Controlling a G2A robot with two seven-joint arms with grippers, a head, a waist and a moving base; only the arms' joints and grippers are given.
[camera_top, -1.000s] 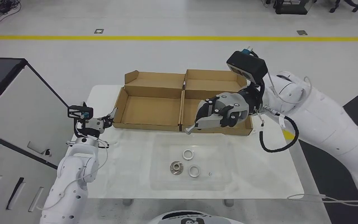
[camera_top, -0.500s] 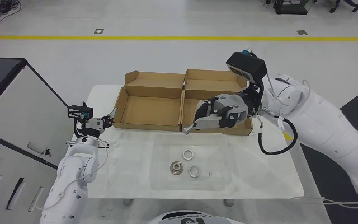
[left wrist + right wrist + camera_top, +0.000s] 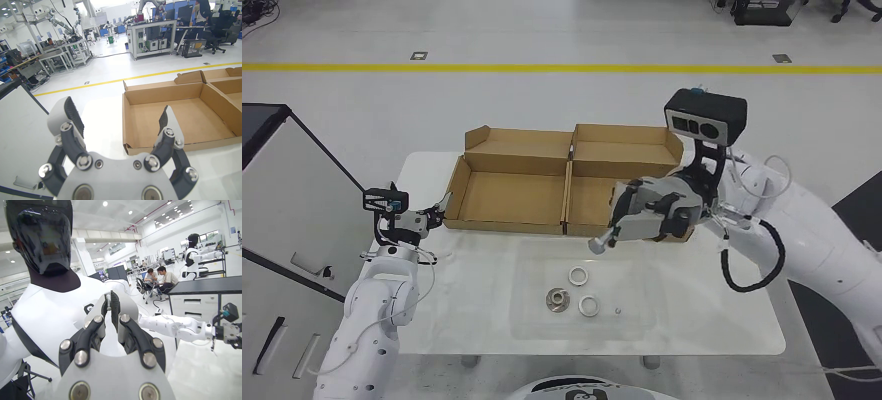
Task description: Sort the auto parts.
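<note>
My right gripper (image 3: 597, 243) hangs above the table just in front of the right cardboard box (image 3: 587, 205). It is shut on a small silver bolt (image 3: 108, 302), which is pinched between the ribbed pads. Two white rings (image 3: 579, 274) (image 3: 591, 306), a grey flanged part (image 3: 558, 297) and a tiny piece (image 3: 617, 310) lie on a clear sheet (image 3: 642, 265). At the outer side of the left cardboard box (image 3: 510, 195) (image 3: 179, 121), my left gripper (image 3: 439, 212) (image 3: 117, 106) stands open and holds nothing.
The two shallow open boxes sit side by side at the back of the white table (image 3: 722, 310). A white cabinet (image 3: 282, 200) stands off the table's left side. The left arm's gripper (image 3: 231, 332) shows far off in the right wrist view.
My right arm has swung to the right, and its gripper tip has come off the right box's front edge toward the table's front. The left arm has not moved.
</note>
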